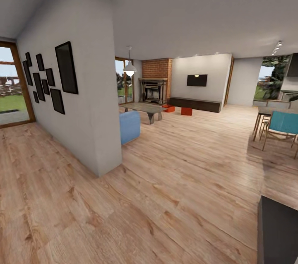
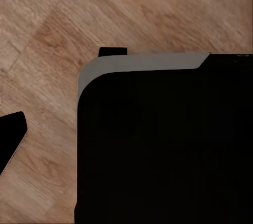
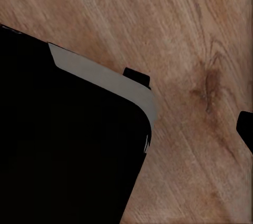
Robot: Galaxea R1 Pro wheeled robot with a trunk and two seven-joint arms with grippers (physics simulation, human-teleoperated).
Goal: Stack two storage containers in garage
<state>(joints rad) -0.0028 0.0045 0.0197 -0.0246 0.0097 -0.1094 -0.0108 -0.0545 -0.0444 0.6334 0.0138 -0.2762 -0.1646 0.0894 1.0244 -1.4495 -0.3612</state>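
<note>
The two storage containers, both orange-red bins, sit far off on the wood plank floor of the living room. One container [image 1: 169,108] is beside the brick fireplace [image 1: 156,84]. The other container [image 1: 186,111] is in front of the long low dark cabinet [image 1: 195,104]. Both wrist views look down on plank flooring and my own black base [image 2: 158,145]. A dark left fingertip [image 2: 10,140] shows at the frame's edge, and a dark right fingertip [image 3: 246,129] does likewise. Nothing is between the fingers.
A white partition wall [image 1: 93,102] with black picture frames stands close on the left. A blue seat [image 1: 129,126] and a grey coffee table [image 1: 143,109] lie beyond it. Teal dining chairs [image 1: 283,125] stand at the right, and a dark cabinet corner [image 1: 277,231] is at the lower right.
</note>
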